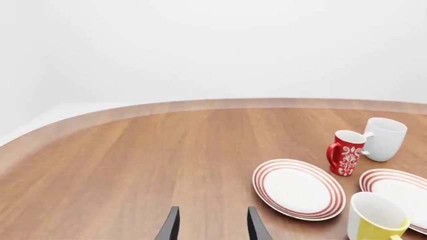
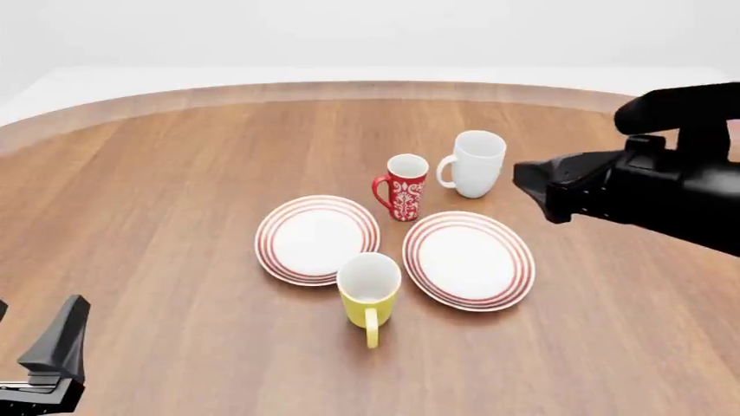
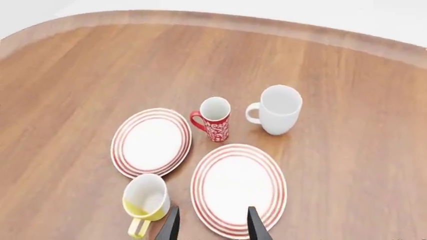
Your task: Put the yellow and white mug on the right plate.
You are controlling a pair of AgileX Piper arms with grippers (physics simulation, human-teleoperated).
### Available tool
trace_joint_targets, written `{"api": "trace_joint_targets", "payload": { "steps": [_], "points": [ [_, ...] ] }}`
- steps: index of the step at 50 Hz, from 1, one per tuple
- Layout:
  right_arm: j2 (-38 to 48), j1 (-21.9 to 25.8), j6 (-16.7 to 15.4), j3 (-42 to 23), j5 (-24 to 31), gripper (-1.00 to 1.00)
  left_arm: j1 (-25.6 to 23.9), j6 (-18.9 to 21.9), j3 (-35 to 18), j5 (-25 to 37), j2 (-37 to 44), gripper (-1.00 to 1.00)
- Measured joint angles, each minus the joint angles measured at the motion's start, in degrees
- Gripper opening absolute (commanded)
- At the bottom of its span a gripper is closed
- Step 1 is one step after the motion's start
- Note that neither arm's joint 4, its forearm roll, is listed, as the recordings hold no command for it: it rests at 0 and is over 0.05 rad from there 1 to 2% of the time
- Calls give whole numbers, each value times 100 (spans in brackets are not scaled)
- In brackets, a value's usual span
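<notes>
Hovering raised above the bench (image 2: 162,199), the right end effector (image 3: 212,224) is released and empty, its fingers parted and aimed down at the gap between the yellow and white mug (image 3: 147,201) and the right plate (image 3: 239,187), which suggests it is lining up an approach to the mug. The mug stands upright on the bench just beside that plate and touching or nearly touching the left plate (image 2: 317,239), handle toward the arms, so the task is not yet done. The left end effector (image 1: 213,225) is also released and empty, low and well apart from the mug, apparently parked clear.
</notes>
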Motion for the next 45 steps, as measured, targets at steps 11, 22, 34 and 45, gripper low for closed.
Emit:
{"api": "trace_joint_targets", "payload": {
  "steps": [11,22,34,45],
  "points": [
    [582,170,315,-379,258,100,0,0,0,0,0,100],
    [880,307,613,-359,203,100,0,0,0,0,0,100],
    [1019,557,1203,-25,33,100,0,0,0,0,0,100],
    [1084,769,1557,210,-115,100,0,0,0,0,0,100]
  ]
}}
